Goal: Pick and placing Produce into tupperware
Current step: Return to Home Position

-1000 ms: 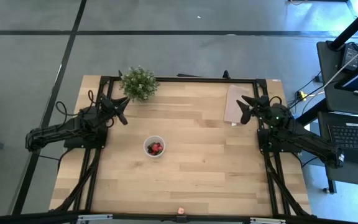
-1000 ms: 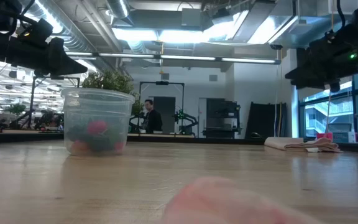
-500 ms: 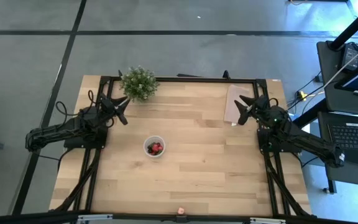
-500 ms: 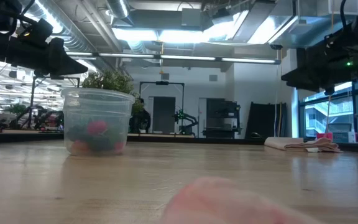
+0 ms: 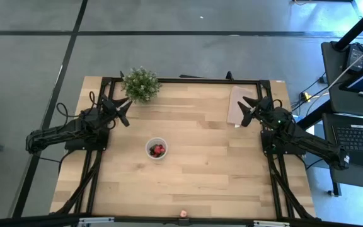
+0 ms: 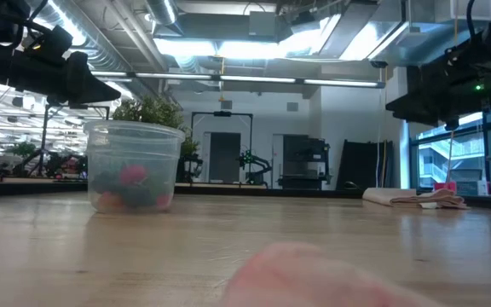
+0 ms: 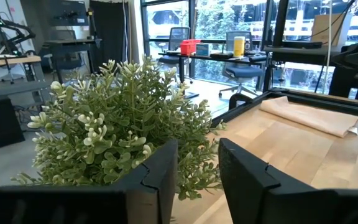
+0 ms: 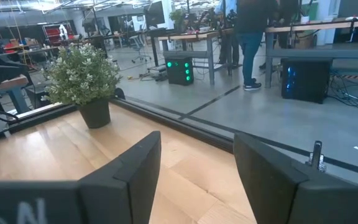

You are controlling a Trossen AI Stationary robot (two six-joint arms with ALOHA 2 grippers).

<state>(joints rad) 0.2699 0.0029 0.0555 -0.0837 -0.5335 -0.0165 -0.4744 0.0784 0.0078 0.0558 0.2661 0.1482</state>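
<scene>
— How is the left end effector [image 5: 122,110] held?
— It is held above the left side of the worktop [image 5: 194,176], with its fingers [image 7: 157,180] parted and nothing gripped between them. It is pointed at the plant [image 5: 140,84], which is seen close ahead of it at the far left corner.

— And the right end effector [image 5: 244,111]?
— It is raised over the right side, with its fingers [image 8: 135,168] likewise spread and nothing gripped. The beige sheet [image 5: 235,101] is seen lying just beneath and beside it, near the far right corner.

— Where is the cup [image 5: 156,149] found?
— It is set upright on the worktop, left of centre. It is well apart from both end effectors and nearer the left one. The produce [image 5: 159,150] is contained in it. A red strawberry and darker pieces are seen from above, and pink and greenish blurs are seen through its wall in the low view.

— What is seen between the arms and the cup?
— Bare wood is seen there. One small pinkish piece [image 5: 183,214] is seen at the near edge, well apart from the cup. It is shown as a blurred lump at the bottom of the low view, and what it is cannot be told.

— And beyond the worktop?
— A person's legs [image 8: 250,43] are seen by a desk across the room, and a laptop [image 5: 361,135] is seen to the right.
</scene>
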